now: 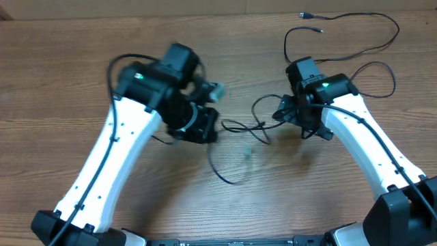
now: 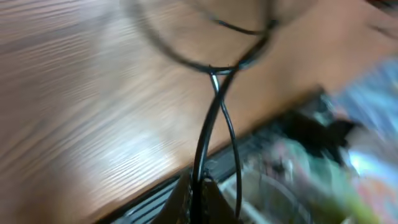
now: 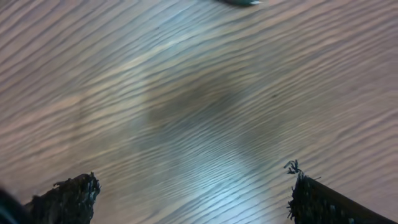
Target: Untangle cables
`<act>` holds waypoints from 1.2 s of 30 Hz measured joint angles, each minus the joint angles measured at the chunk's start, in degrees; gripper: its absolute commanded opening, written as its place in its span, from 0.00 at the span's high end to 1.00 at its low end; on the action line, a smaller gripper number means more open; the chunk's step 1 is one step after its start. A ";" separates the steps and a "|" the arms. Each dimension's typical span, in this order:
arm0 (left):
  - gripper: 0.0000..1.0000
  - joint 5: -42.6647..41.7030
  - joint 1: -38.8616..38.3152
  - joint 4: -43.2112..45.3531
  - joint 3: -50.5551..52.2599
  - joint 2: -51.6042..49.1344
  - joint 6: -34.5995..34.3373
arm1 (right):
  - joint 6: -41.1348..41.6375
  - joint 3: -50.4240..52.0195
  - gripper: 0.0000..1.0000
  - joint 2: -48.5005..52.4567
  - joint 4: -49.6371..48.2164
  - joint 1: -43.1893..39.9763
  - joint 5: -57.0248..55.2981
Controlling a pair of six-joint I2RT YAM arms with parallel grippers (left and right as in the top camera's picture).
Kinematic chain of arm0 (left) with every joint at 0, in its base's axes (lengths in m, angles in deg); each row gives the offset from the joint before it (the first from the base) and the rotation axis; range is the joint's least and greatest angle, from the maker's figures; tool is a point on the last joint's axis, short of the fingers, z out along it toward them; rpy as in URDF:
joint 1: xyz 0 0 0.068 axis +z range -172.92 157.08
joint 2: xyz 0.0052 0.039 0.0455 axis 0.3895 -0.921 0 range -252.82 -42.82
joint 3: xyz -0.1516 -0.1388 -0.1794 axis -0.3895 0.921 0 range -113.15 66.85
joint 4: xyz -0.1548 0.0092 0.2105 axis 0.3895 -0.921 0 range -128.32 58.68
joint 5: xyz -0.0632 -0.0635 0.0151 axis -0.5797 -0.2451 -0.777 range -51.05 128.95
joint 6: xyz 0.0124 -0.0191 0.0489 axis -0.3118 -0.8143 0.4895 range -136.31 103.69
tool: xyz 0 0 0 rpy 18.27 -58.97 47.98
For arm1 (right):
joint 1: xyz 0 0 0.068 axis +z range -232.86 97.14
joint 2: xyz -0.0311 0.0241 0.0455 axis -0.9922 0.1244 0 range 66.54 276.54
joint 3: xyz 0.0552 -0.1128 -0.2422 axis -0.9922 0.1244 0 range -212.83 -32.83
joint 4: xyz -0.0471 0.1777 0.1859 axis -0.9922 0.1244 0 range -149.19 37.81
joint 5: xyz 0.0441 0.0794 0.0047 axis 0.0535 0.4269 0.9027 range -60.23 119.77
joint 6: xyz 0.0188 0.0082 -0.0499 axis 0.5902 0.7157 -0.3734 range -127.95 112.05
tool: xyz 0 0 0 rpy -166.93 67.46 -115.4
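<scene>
The wooden worktop (image 1: 61,75) carries two white arms (image 1: 123,157). The left pincer (image 2: 200,194) is clamped on the cables (image 2: 206,134) — thin black strands lying mid-worktop, trailing to the far right. The right pincer (image 3: 193,199) gapes wide over bare wood — just right of the tangle.

Light wood-grain table (image 1: 54,82) with soft overhead glare.

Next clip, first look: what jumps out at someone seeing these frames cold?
A tangle of thin black cables stretches across the middle of the wooden table, between the two grippers. The left gripper has its jaws shut on a strand, while the right gripper hangs over bare wood, jaws wide open. Long strands with plug ends trail toward the far right corner.
</scene>
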 measured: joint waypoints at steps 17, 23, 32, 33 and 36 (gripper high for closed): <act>0.96 22.51 14.51 -3.04 -0.11 0.00 -14.27 | 1.09 0.00 0.00 0.00 1.90 -3.74 0.79; 0.96 27.58 14.51 -2.95 -0.11 0.00 -17.14 | 1.03 0.00 0.00 0.00 1.62 -3.72 5.75; 0.95 40.61 14.51 -4.63 -0.11 0.00 -26.34 | 0.74 0.96 0.00 0.00 0.52 -2.10 8.09; 0.96 41.68 14.51 -4.79 -0.11 0.00 -26.99 | 0.57 1.44 0.00 0.00 0.15 -1.90 8.22; 0.96 43.34 14.51 -4.87 -0.13 0.00 -28.28 | 0.39 3.61 0.00 0.00 -1.66 -1.79 8.70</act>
